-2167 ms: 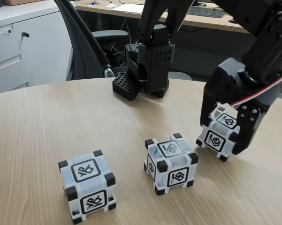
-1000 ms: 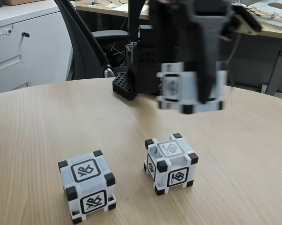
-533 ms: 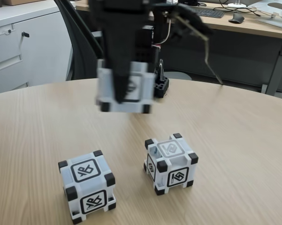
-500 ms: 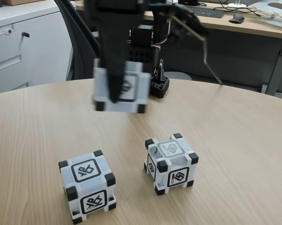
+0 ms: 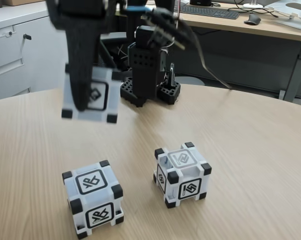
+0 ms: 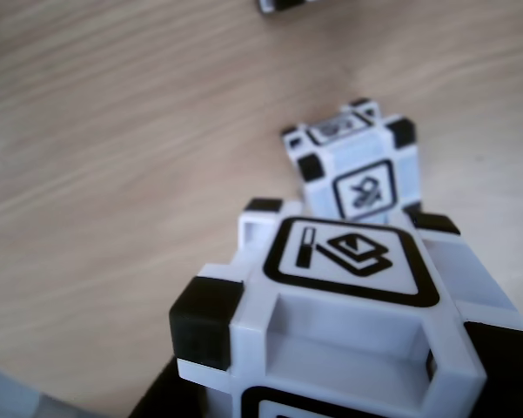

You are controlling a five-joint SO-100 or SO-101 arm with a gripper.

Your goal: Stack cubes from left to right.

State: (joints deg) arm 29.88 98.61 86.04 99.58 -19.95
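A white cube with black corner blocks [image 5: 90, 96] is held in the air by the black gripper [image 5: 81, 102], whose fingers are pressed against its sides, one dark finger [image 5: 80, 75] running down over the face turned toward the fixed view; both cube and gripper are blurred there. The carried cube is seen above the far left part of the wooden tabletop [image 5: 250, 150], clear of the surface, and it is tilted slightly. Two more cubes are set on the tabletop near its front edge in the fixed view: the left cube [image 5: 93, 198] stands below and a little to the right of the carried one, and the middle cube [image 5: 182, 173] stands to its right, apart from it, with a bare strip of wood between them. Each of these shows a black-framed glyph on its top and front faces. In the other view the carried cube [image 6: 348, 313] is seen close up at the lower right, its framed glyph facing up, and a resting cube [image 6: 357, 165] is seen beyond it on the wood grain; which of the two resting cubes it is cannot be told. At the far edge of the tabletop the arm's black base [image 5: 146, 75] is mounted, and an office chair [image 5: 90, 45] and desks are seen behind it.
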